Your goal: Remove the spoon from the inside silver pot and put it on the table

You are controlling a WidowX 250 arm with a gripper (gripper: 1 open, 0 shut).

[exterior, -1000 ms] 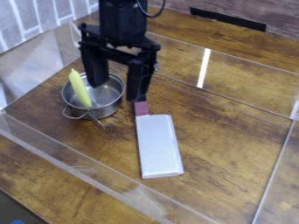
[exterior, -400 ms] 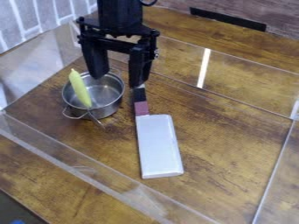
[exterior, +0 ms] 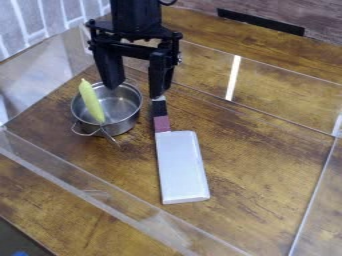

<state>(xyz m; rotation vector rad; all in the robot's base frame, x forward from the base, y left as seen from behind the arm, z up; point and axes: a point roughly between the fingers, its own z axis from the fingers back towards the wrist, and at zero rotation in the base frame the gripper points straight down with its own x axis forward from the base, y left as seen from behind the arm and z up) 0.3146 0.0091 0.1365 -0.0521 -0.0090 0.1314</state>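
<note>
Risk for you: the spread-apart gripper [exterior: 135, 90], empty above the silver pot [exterior: 108, 109], could tip the pot while reaching the spoon [exterior: 91, 99] leaning at its nine o'clock wall.

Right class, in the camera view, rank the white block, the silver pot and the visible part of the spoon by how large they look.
1. White block, though it lies nearer the camera.
2. Silver pot.
3. Spoon: only its yellow handle shows.

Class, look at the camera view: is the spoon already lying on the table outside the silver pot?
No. The spoon leans inside the silver pot, its yellow handle resting against the pot's rim, not on the table.
</note>
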